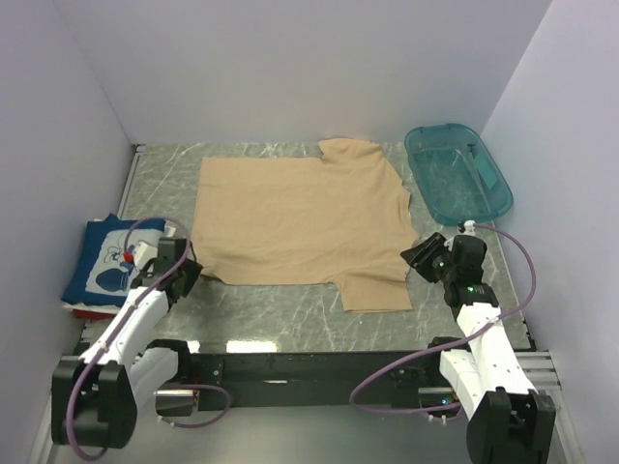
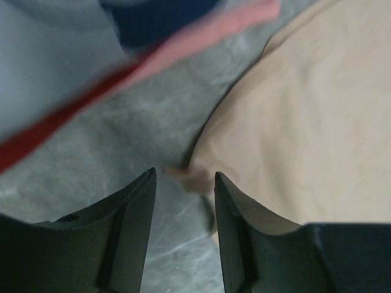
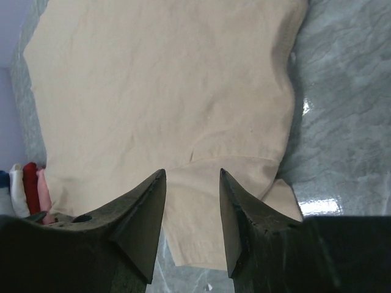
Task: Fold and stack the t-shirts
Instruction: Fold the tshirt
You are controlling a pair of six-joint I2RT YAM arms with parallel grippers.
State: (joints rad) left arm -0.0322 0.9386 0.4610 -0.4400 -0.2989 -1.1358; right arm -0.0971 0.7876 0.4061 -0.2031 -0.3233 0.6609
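The tan t-shirt (image 1: 300,220) lies spread flat on the table, one sleeve toward the near edge and one toward the far wall. The navy t-shirt (image 1: 104,261) with white mouse print lies folded at the left on a red one (image 1: 75,309) of which only an edge shows. My left gripper (image 1: 186,275) is open and empty by the tan shirt's near left corner (image 2: 201,177). My right gripper (image 1: 418,258) is open and empty, just over the tan shirt's near sleeve (image 3: 211,220). The red edge (image 2: 73,110) shows blurred in the left wrist view.
A teal plastic tub (image 1: 456,172) stands at the back right. The marble table (image 1: 290,314) is bounded by white walls on the left, back and right. Purple cables loop from both arms near the front edge.
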